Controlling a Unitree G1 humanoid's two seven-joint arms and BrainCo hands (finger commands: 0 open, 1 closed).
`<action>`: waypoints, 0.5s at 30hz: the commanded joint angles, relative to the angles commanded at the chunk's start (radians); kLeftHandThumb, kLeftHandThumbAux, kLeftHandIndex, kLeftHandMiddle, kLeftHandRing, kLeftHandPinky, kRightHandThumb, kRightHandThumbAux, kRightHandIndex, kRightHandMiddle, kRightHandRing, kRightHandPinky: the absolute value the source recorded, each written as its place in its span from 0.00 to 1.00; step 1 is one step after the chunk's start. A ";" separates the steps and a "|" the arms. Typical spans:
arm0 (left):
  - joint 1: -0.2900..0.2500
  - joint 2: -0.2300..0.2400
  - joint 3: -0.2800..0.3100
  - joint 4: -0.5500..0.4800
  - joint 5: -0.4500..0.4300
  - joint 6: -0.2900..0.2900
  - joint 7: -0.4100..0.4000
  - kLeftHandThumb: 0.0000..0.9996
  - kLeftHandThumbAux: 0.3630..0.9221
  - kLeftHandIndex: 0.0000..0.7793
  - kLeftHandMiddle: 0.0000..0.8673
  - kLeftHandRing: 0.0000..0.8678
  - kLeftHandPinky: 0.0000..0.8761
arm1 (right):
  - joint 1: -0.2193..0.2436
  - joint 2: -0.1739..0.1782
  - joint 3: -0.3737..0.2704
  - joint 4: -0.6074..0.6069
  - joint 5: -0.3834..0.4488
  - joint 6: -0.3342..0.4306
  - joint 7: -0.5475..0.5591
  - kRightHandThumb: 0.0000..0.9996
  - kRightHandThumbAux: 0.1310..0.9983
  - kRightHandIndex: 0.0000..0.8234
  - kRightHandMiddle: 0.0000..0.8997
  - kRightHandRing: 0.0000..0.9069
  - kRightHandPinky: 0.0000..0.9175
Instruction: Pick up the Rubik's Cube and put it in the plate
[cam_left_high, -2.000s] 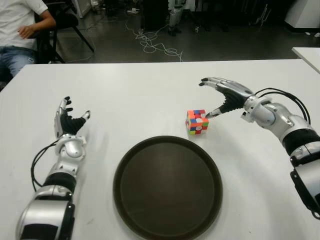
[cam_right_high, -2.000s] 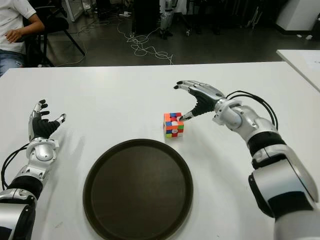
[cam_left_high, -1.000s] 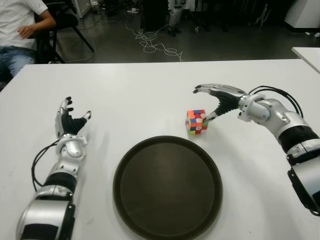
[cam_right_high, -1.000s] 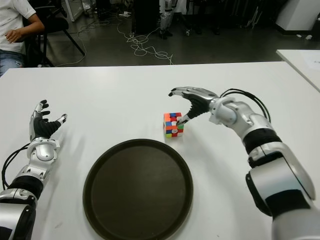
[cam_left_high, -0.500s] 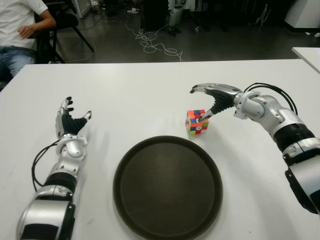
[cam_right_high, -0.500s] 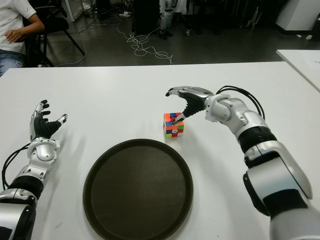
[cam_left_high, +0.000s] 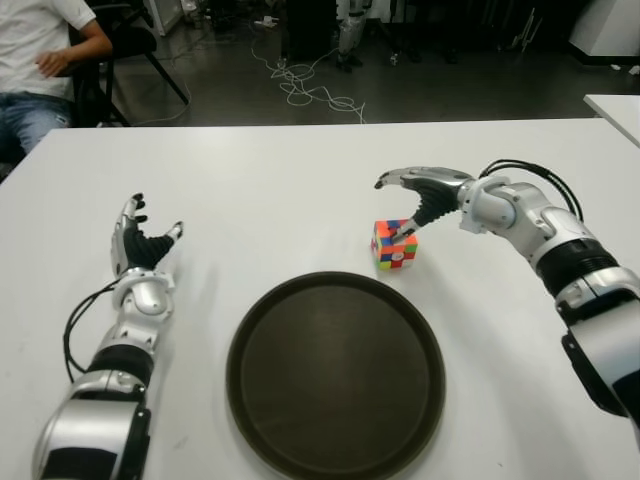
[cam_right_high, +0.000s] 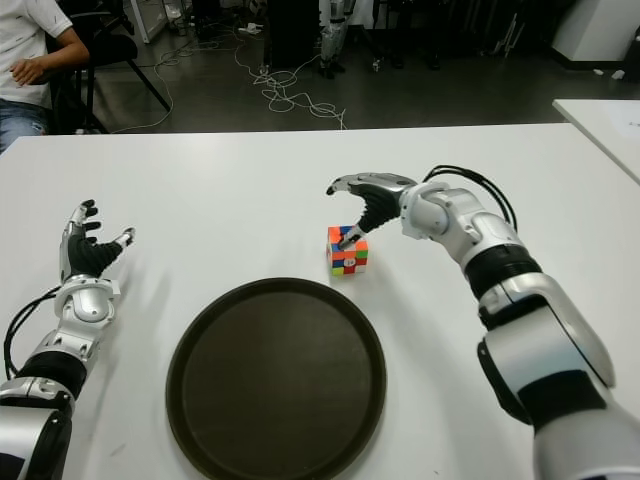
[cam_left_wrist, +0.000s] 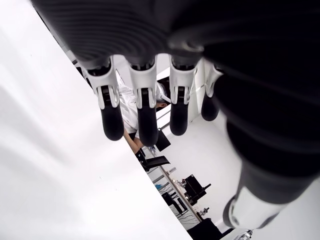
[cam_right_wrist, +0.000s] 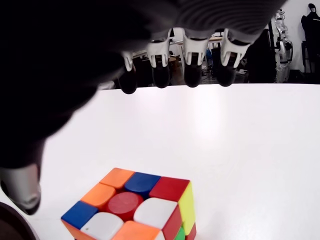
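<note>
The Rubik's Cube stands on the white table, just beyond the far right rim of the round dark plate, which holds nothing. My right hand arches over the cube from the right, open. Its fingers stretch out above and past the cube, and the thumb tip hangs at the cube's top right edge. Nothing is gripped. My left hand shows at the table's left side, open with fingers pointing up and nothing in it.
A seated person is behind the table's far left corner. Cables lie on the floor beyond the far edge. The corner of another white table shows at the far right.
My right hand has slid a little left and slightly down over the cube, and the thumb has moved with it. Cube, plate and left hand have not moved.
</note>
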 joint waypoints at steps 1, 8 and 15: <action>0.001 0.000 0.000 0.000 0.000 -0.001 0.000 0.31 0.71 0.14 0.20 0.21 0.25 | -0.002 0.003 0.001 0.007 0.001 0.000 0.000 0.00 0.48 0.00 0.00 0.00 0.00; 0.000 0.003 0.000 0.003 0.001 -0.011 0.000 0.33 0.73 0.15 0.21 0.23 0.29 | -0.008 0.013 -0.006 0.026 0.014 -0.014 0.002 0.00 0.52 0.00 0.00 0.00 0.00; 0.002 0.002 -0.004 -0.004 0.006 0.003 0.002 0.29 0.70 0.13 0.18 0.19 0.23 | -0.004 0.013 -0.010 0.029 0.016 -0.018 -0.005 0.00 0.52 0.00 0.00 0.00 0.00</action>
